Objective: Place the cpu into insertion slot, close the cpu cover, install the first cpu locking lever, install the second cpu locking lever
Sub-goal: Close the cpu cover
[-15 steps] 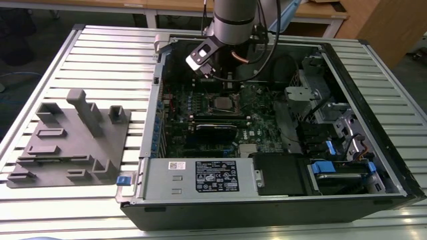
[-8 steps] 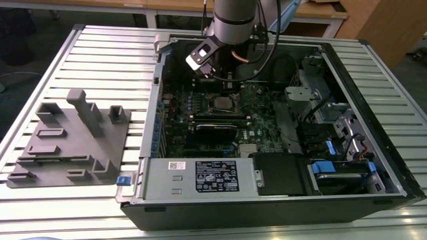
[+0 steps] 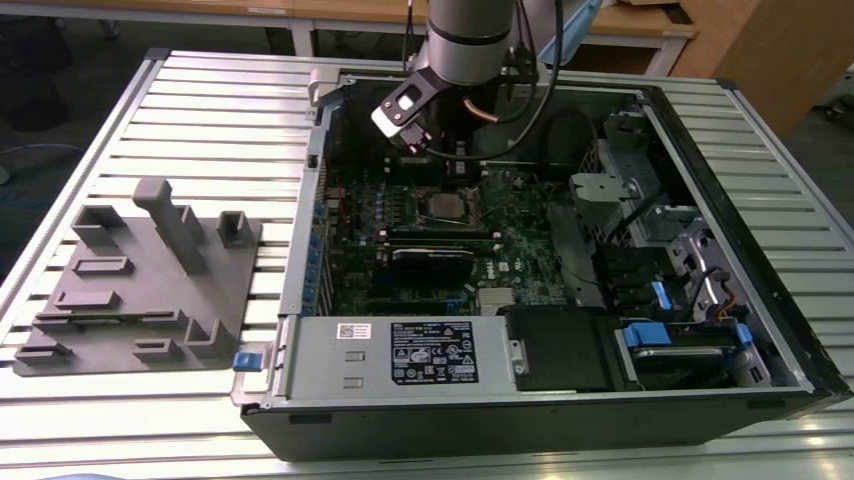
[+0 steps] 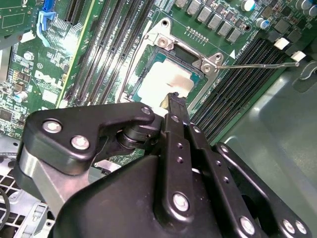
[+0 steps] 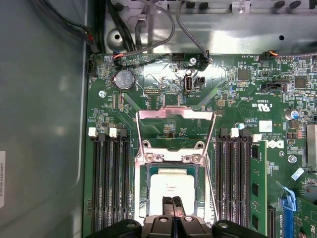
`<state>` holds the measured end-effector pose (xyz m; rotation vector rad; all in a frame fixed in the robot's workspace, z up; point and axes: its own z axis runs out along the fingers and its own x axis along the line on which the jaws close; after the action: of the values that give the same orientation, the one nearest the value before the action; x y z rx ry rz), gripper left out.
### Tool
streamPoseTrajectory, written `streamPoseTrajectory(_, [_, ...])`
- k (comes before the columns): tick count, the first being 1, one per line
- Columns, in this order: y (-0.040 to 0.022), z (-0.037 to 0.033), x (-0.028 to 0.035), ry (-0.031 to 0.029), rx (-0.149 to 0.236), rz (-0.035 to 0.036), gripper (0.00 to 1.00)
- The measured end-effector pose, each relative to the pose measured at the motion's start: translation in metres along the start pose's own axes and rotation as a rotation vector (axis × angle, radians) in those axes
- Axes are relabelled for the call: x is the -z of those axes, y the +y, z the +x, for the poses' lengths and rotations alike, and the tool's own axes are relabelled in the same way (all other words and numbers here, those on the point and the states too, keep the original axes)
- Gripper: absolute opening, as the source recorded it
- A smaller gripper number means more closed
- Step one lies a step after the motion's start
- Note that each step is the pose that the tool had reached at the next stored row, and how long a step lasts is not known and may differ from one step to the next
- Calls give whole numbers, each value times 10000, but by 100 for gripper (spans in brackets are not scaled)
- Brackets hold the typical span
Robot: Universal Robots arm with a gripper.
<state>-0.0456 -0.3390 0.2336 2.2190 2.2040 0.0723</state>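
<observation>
In the insertion slot point(image 5: 141, 198) the cpu point(image 5: 173, 186) lies flat. My tool point(image 5: 173, 201) sits right over it, pinched narrow, holding nothing. The cpu cover point(image 5: 174, 113) stands open, so I think the closing step is in hand and wants a gentle push down.

A pale counter point(image 3: 200, 110) of ribbed metal slats fills most of the exterior view, with light glaring off the slats at its near edge. Beyond its far edge stand wooden desks point(image 3: 360, 12) on white legs. A wooden cabinet point(image 3: 761, 45) stands at the exterior view's right. The floor point(image 3: 34, 100) is dark.
</observation>
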Motion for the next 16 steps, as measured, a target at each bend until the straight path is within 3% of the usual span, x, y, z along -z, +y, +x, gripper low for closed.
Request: streamPoseTrajectory(16, [3,2,81,0,0,1,11])
